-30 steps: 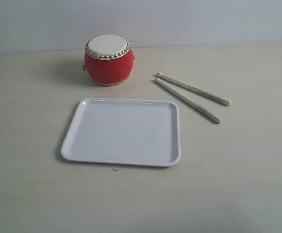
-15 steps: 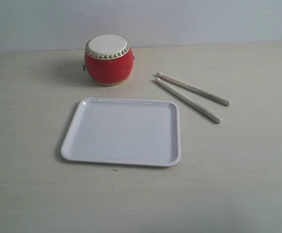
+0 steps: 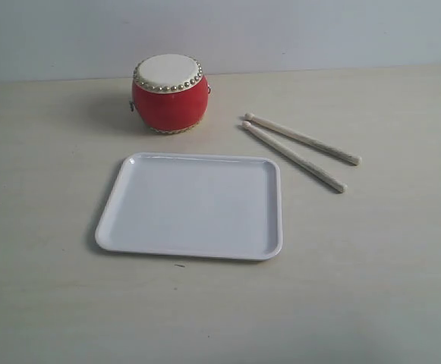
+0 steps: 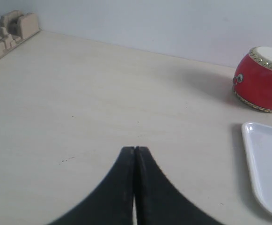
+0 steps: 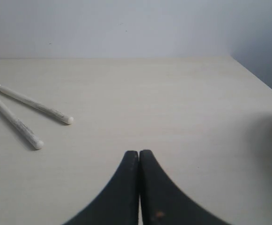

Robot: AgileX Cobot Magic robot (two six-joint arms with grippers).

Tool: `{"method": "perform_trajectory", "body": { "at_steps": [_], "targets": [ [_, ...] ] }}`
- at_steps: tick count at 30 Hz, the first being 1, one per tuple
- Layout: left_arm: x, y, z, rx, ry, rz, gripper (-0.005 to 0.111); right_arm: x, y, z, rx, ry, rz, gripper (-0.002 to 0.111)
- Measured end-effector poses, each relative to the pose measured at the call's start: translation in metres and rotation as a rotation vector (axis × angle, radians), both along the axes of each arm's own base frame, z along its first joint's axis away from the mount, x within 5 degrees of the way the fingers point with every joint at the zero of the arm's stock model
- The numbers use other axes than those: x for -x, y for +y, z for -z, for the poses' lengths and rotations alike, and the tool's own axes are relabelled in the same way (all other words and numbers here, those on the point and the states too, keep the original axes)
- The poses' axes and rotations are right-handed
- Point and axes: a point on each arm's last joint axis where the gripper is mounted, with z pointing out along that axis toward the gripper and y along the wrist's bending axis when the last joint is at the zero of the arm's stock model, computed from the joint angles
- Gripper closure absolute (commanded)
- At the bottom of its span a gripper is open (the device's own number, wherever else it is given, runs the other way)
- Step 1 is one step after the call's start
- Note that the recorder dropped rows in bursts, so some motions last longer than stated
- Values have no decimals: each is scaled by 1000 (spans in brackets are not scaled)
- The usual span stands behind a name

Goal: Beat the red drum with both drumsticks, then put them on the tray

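Left tool (image 4: 135, 151) and right tool (image 5: 139, 153) both pressed closed and gripping nothing; drumsticks (image 3: 294, 156) lying on the tabletop (image 3: 372, 265).
Each tool's two black fingers meet along a thin seam over bare tabletop. The red drum (image 3: 170, 92) stands upright at the back near the wall, just behind the white tray (image 3: 193, 205) and apart from it. The two drumsticks lie flat to the right of drum and tray, their ends nearest the drum close together and the other ends spread apart. Neither stick touches the tray or the drum.
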Motion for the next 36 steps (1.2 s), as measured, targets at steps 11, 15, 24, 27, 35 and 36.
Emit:
{"method": "perform_trajectory", "body": {
  "at_steps": [11,15,24,27,35,36],
  "targets": [
    [0,0,0,0,0,0,107,-1,0,-2,20,-25,-5,108],
    [0,0,0,0,0,0,107,-2,2,-10,48,-111,-29,108],
    [0,0,0,0,0,0,107,3,11,-58,-351,-661,-136,108],
    [0,0,0,0,0,0,107,14,10,-88,-495,-898,-195,108],
    [0,0,0,0,0,0,107,-104,7,-199,-324,-288,-44,108],
    [0,0,0,0,0,0,107,-127,6,-200,-280,-162,-22,108]
  ]
}}
